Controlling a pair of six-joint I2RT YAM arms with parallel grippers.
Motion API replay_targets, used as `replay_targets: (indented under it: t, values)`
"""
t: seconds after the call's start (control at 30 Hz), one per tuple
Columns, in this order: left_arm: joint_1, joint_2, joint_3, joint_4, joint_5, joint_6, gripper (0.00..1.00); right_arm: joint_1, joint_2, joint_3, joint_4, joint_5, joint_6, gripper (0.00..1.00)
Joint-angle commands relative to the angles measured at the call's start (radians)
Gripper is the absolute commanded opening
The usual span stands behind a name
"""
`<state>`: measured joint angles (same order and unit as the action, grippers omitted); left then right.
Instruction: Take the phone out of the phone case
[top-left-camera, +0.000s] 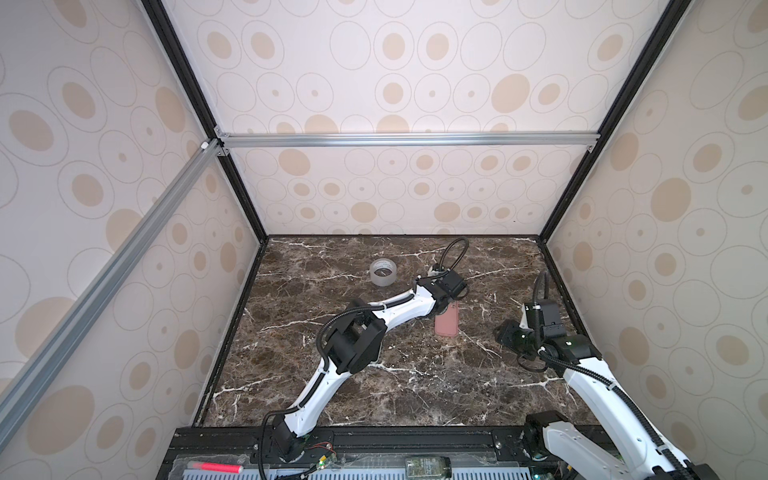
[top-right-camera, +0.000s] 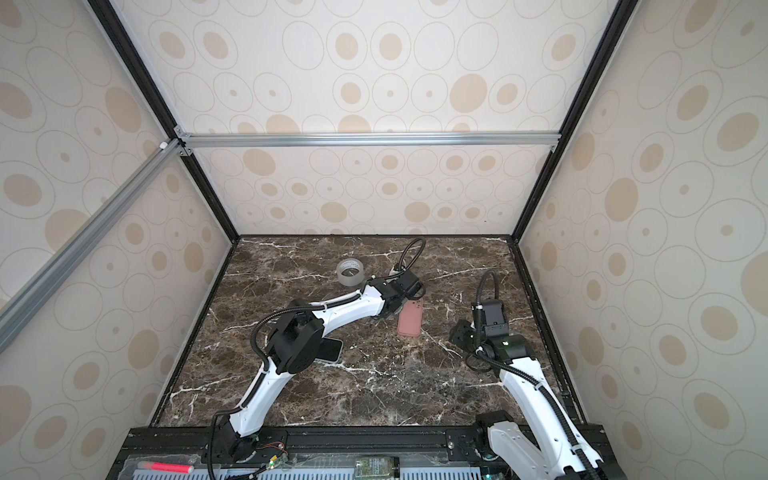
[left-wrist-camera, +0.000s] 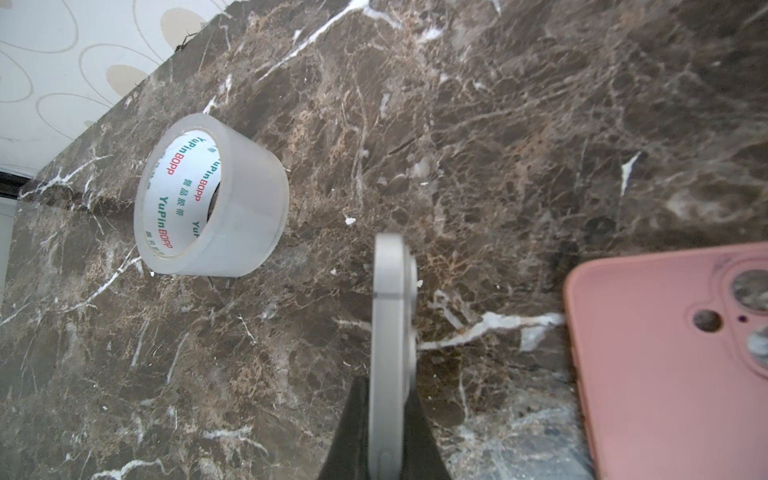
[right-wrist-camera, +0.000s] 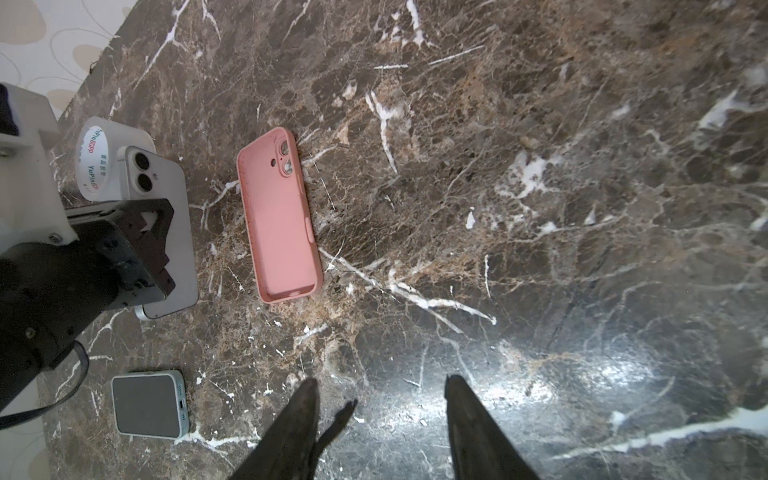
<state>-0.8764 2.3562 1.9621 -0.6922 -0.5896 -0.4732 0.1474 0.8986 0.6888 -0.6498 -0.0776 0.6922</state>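
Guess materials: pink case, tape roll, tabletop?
Pink case: looks like silicone or soft plastic; matte, no glare, rounded moulded edges.
Tape roll: translucent plastic film wound on a printed white core, probably card.
Tabletop: brown white-veined marble look, glossy with lamp glare; stone or laminate, cannot tell.

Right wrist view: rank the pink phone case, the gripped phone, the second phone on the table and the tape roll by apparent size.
1. pink phone case
2. gripped phone: close to it, but left gripper covers part, so unsure
3. second phone and tape roll: alike; the roll is partly hidden
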Motion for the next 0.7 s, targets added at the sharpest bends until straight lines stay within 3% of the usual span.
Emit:
replay_targets:
  t: [0.0,0.13,0.67]
  values:
    - [-0.006,0.020,0.071,-0.055,-0.036,0.005,0.00,-0.007,-0.015,-0.017,-0.036,0.009,0.012,0.51]
    - [-0.010,0.043,0.095,-0.060,-0.023,-0.002,0.01,-0.008,-0.010,-0.017,-0.033,0.001,0.013,0.51]
    - [-0.012,0.083,0.106,-0.035,0.071,-0.034,0.24,-0.008,0.007,-0.052,0.006,-0.033,0.026,0.51]
